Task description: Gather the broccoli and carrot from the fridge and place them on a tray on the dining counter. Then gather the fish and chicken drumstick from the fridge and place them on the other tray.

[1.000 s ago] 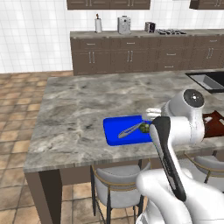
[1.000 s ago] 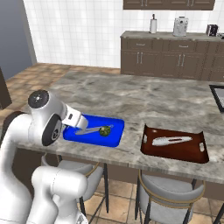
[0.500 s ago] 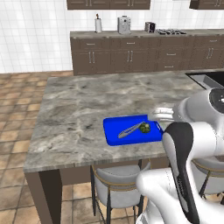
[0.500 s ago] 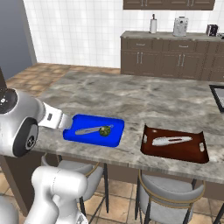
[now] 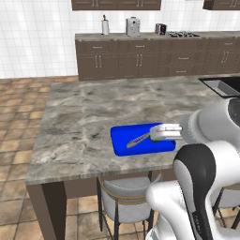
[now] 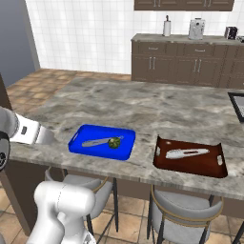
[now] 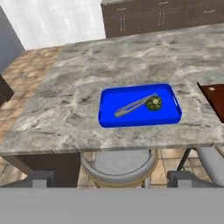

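1. A tiled kitchen with dark brown cabinets along the back wall holds a grey marbled stone dining counter (image 6: 143,102) with a polished, veined top.
2. A glossy blue rectangular tray (image 7: 139,105) with raised rims sits near the counter's front edge.
3. In it lie a round, knobbly green broccoli (image 7: 153,103) and, touching it, a long slim grey metal utensil (image 7: 131,106).
4. Well apart to the right, a dark brown tray (image 6: 190,157) with handle cut-outs carries a pale pair of tongs.
5. The gripper (image 7: 111,179) hangs off the front edge above a round stool (image 7: 118,166), fingers spread wide, holding nothing.
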